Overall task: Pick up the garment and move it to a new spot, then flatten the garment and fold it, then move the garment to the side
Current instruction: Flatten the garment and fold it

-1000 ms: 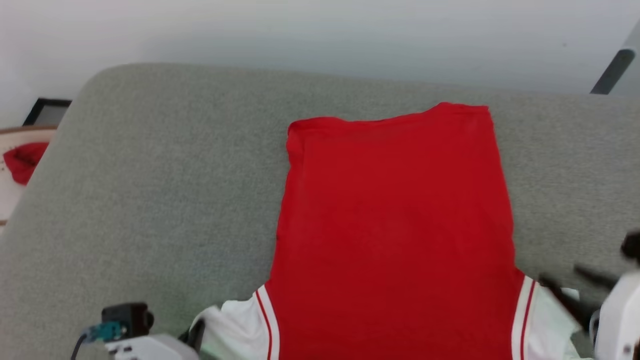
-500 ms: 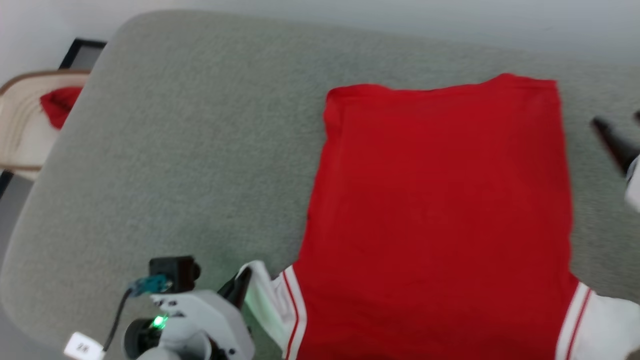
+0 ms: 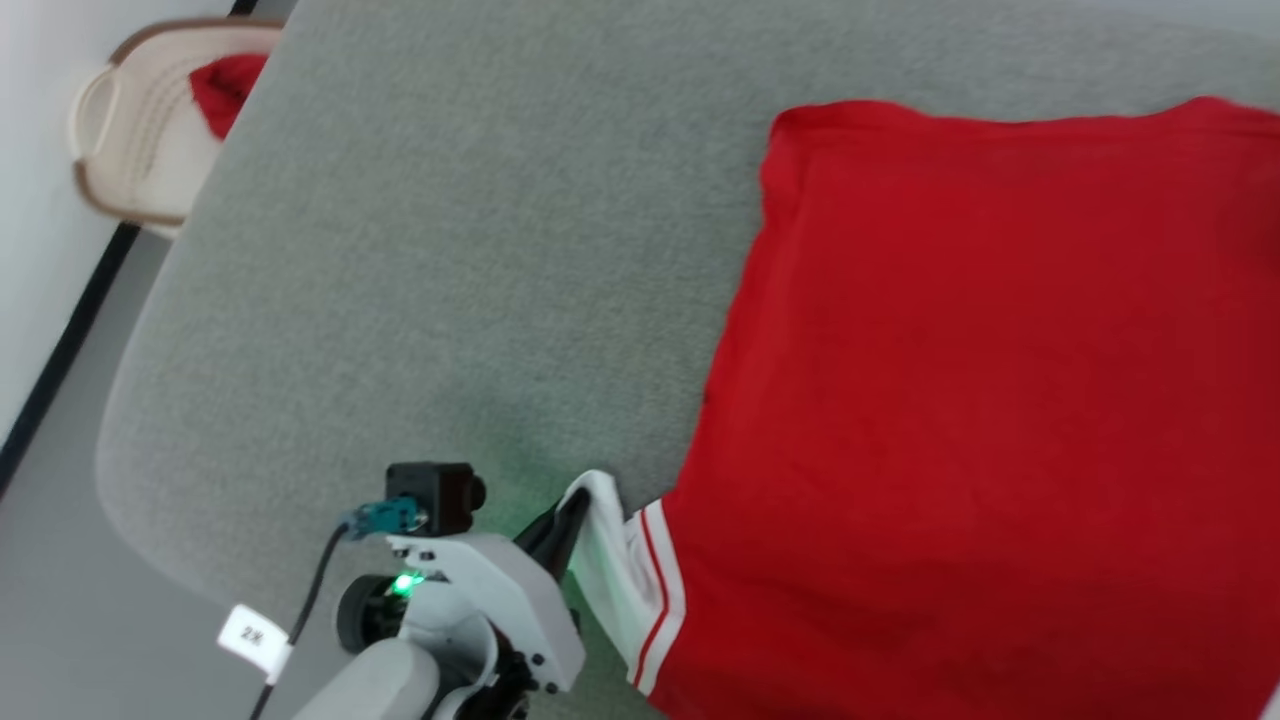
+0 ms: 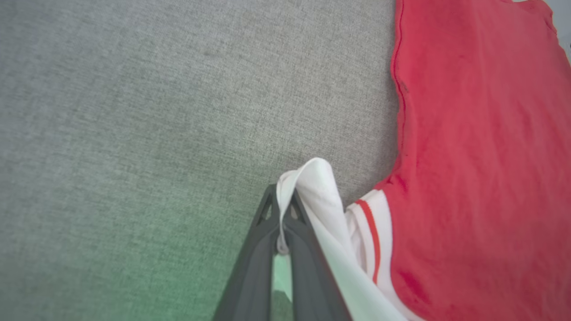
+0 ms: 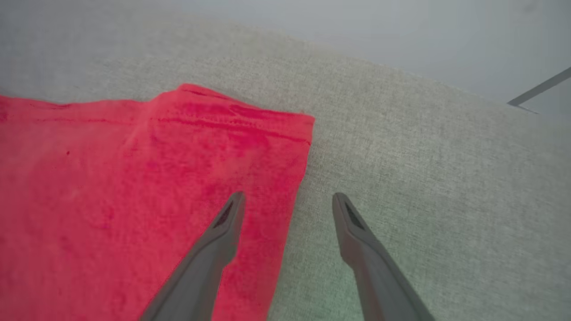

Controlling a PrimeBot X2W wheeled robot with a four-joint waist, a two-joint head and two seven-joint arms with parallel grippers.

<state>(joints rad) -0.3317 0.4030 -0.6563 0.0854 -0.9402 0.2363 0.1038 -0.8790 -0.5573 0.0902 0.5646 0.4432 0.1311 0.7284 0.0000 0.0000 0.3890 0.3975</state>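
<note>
Garment [image 3: 980, 380]: a red jersey T-shirt with white short sleeves and red-striped trim, spread flat with a plain red side up on the right part of the cushion. Its straight hem is at the far end and its sleeves at the near end.
Surface [image 3: 450, 250]: a grey woven fabric cushion with rounded corners, running left well past the shirt.
Left gripper [image 3: 565, 520]: at the shirt's near left corner, its two dark fingers pressed together on the edge of the white left sleeve [image 4: 314, 187].
Left wrist view: gives the pinch up close. The white cloth is folded over the fingertips in a small raised loop, the red-striped band lies just right of it, and a green glow falls on the grey weave beside the fingers.
Right gripper [image 5: 287, 198]: spread wide and holding nothing, at the shirt's far right corner. One finger is over red cloth, the other over bare cushion; I cannot tell whether they touch down.
Right wrist view: gives the hem's stitching line, a slight ripple at that corner, and a pale wall beyond the cushion's far edge.
Head view: gives the left arm's pale wrist with a black camera block [image 3: 435, 495], a lit green lamp [image 3: 405, 583] and a cable carrying a white tag [image 3: 250, 635]. Beyond the cushion's far left corner stands a beige curved basket [image 3: 130, 160] with a crumpled red cloth [image 3: 225, 85] in it.
</note>
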